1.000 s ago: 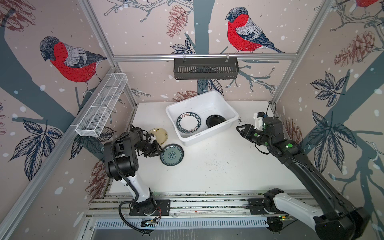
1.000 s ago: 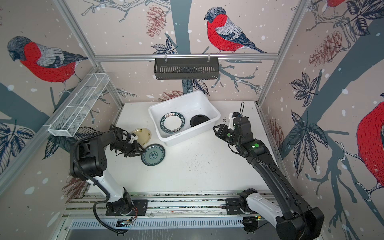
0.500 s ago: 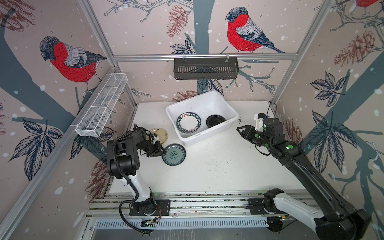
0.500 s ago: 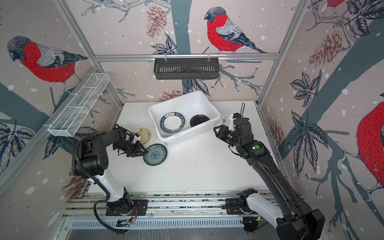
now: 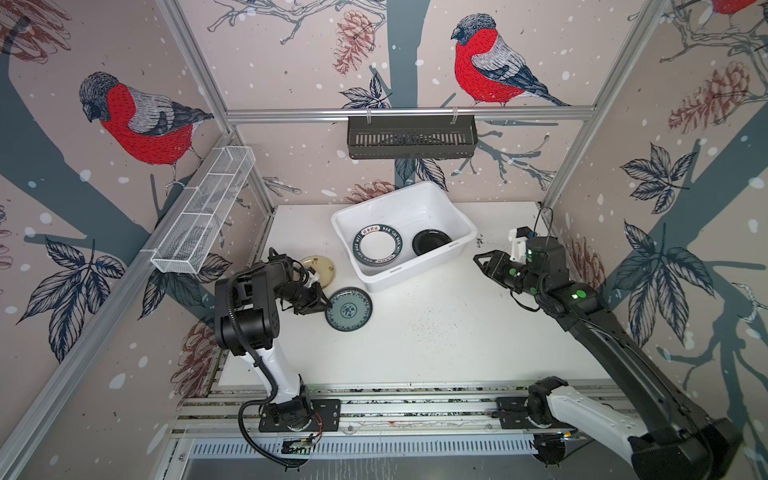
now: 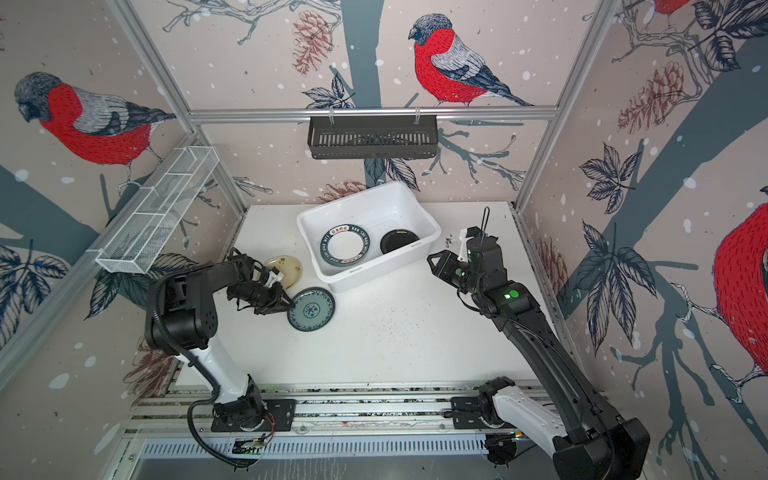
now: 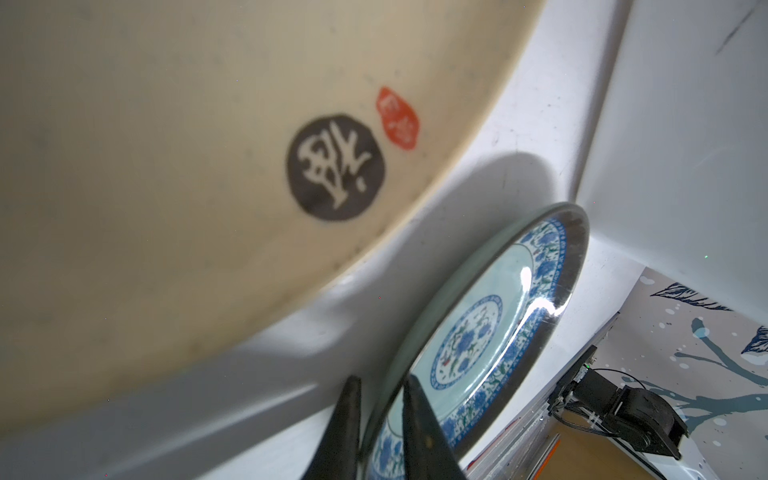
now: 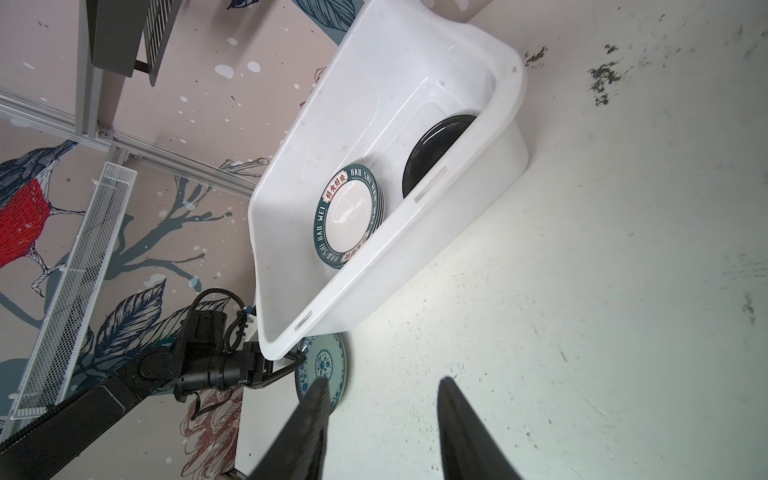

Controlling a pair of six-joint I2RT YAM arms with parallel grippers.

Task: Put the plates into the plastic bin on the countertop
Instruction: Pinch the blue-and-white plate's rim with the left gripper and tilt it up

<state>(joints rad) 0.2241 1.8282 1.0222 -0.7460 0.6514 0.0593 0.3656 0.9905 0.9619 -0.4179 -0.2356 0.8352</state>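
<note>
Aluminium rails point(image 5: 415, 409) are seen nearest, with both arm bases bolted to them. Beyond them, on the speckled white countertop point(image 5: 436, 332), the teal floral plate point(image 5: 348, 309) is found just in front of the near left corner of the plastic bin point(image 5: 424, 262). Its rim is straddled by the fingers point(image 7: 419, 424) of the left gripper point(image 5: 326, 305), which are set almost together; whether the rim is actually pinched cannot be told. Just behind that gripper the pale yellow plate point(image 5: 322, 266) is laid flat, partly hidden by the wrist. In the bin, set at an angle, a white plate with a dark-green lettered rim point(image 5: 377, 249) and the glossy black plate point(image 5: 430, 241) are lodged side by side. Beside the bin's right end the right gripper point(image 5: 478, 264) is held above the countertop, jaws parted, nothing between them. Farthest off, a black slotted basket point(image 5: 411, 137) is hung on the back rail.
</note>
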